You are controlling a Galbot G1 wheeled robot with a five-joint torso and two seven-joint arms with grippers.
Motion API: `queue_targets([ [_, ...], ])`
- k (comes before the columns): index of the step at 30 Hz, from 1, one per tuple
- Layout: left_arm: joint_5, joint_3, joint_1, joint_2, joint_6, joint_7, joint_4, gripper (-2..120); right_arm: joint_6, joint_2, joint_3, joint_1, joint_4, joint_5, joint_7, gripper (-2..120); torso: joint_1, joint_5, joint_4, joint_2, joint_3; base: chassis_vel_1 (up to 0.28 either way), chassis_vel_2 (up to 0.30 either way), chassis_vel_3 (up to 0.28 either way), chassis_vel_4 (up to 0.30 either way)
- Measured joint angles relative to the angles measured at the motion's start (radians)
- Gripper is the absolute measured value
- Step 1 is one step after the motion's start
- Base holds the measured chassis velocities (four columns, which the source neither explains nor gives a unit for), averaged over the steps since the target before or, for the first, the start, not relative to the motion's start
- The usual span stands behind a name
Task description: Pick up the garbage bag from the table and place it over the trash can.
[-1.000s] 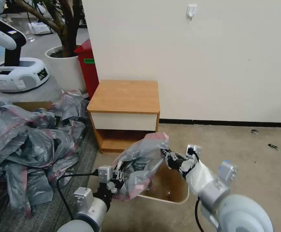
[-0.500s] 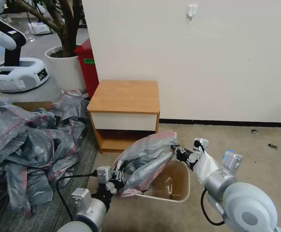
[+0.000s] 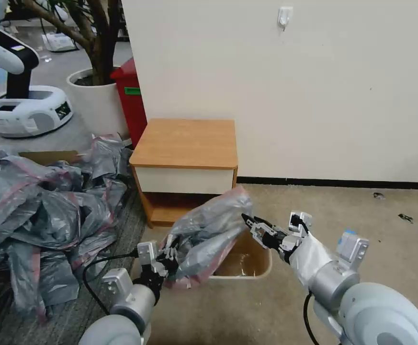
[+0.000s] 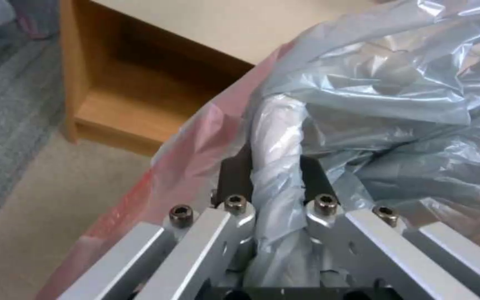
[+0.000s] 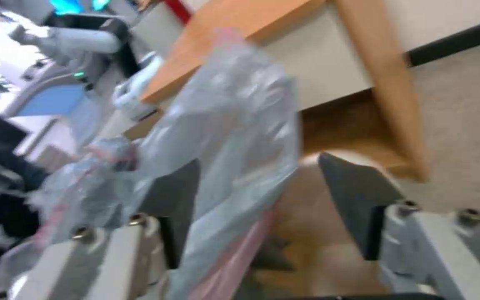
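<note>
Garbage bag (image 3: 208, 235) (thin, crinkly grey plastic with a pink-red band) hangs over the near-left corner of the beige trash can (image 3: 247, 270), its long axis slanting up toward the wooden table (image 3: 186, 143). The left gripper (image 4: 276, 179) pinches a twisted fold between its fingers (image 4: 234, 175). The right gripper (image 3: 253, 225) has its jaws about half open, with nothing held between them.
</note>
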Motion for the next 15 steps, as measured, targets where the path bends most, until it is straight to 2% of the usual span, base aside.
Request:
queue_targets([
  [2,0.000,-0.006,-0.009,0.004,-0.003,-0.004,0.003,6,-0.002,0.005,-0.028,0.006,0.002,0.003,-0.059,70,0.000,0.0000,0.0000,0.000,0.000,0.000,0.000,0.000,0.000],
  [3,0.000,-0.006,-0.009,0.004,-0.003,-0.004,0.003,6,-0.002,0.005,-0.028,0.006,0.002,0.003,-0.059,70,0.000,0.0000,0.0000,0.000,0.000,0.000,0.000,0.000,0.000],
  [5,0.001,-0.011,-0.017,0.008,-0.012,-0.004,0.006,6,-0.029,0.007,-0.056,0.023,0.002,0.002,-0.185,82,0.000,0.0000,0.0001,0.000,0.000,0.000,0.000,0.000,0.000],
  [7,0.003,-0.013,-0.022,0.008,-0.015,-0.005,0.008,6,-0.062,0.004,-0.075,0.037,0.003,0.000,-0.239,89,0.000,-0.0001,0.0001,0.000,0.000,0.000,0.000,0.000,0.000],
  [8,0.003,-0.013,-0.022,0.008,-0.015,-0.005,0.008,6,-0.062,0.004,-0.075,0.037,0.003,0.000,-0.239,89,0.000,-0.0001,0.0001,0.000,0.000,0.000,0.000,0.000,0.000],
  [9,0.005,-0.015,-0.026,0.007,-0.017,-0.005,0.008,6,-0.079,0.005,-0.091,0.045,0.002,-0.001,-0.236,95,0.000,-0.0001,0.0002,0.000,0.000,0.000,0.000,0.000,0.000],
  [11,0.007,-0.019,-0.027,0.003,-0.017,-0.004,0.008,6,-0.086,0.012,-0.111,0.045,-0.007,0.000,-0.201,99,0.000,-0.0001,0.0001,0.000,0.000,0.000,0.000,0.000,0.000],
  [15,0.007,-0.023,-0.030,-0.002,-0.017,0.001,-0.003,6,-0.085,0.028,-0.139,0.044,-0.029,0.004,-0.142,100,0.000,-0.0001,0.0001,0.000,0.000,0.000,0.000,0.000,0.000],
])
